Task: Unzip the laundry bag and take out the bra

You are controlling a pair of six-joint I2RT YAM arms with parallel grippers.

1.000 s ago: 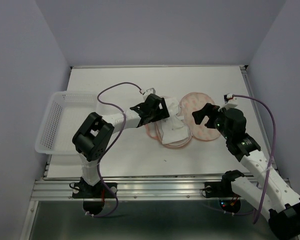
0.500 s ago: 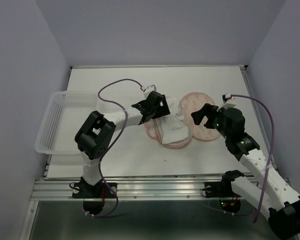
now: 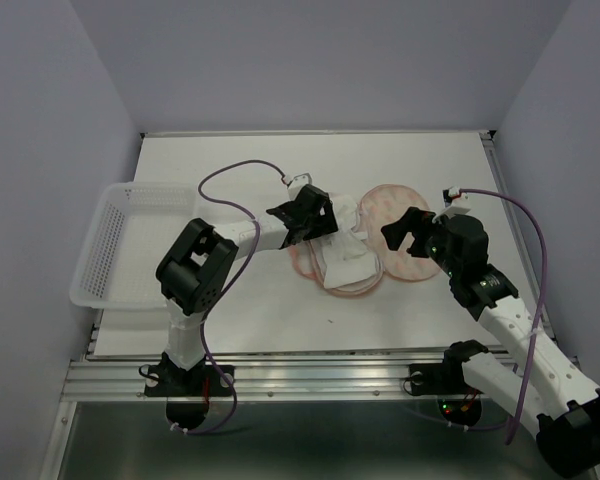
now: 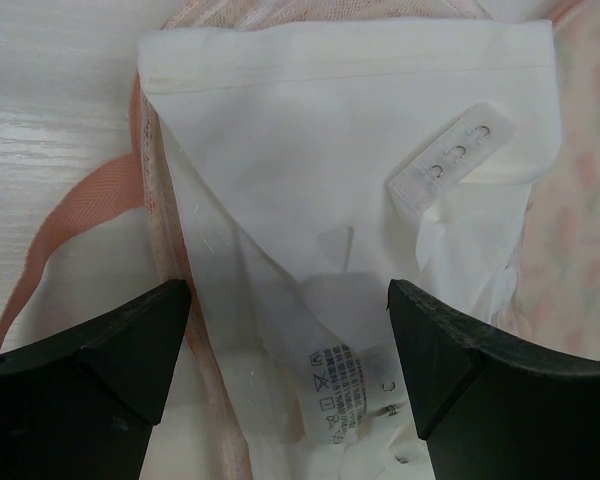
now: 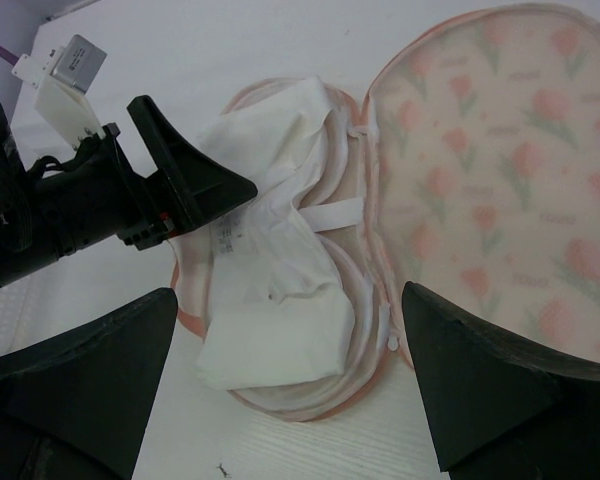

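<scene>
Inside opened laundry bag, white bra, left fingers spread

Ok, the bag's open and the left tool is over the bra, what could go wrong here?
The left tool straddles the bra close to the rim of the laundry bag, so closing might pinch both. The right tool hangs open, not pinning the bag, so it could drag along.

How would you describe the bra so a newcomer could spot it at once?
On the white table, right of the plastic basket, a pink flowered laundry bag lies unzipped and spread open. The bra is the crumpled cloth in its left half, seen from above. Unlike the pink bag around it, it is plain white.
</scene>
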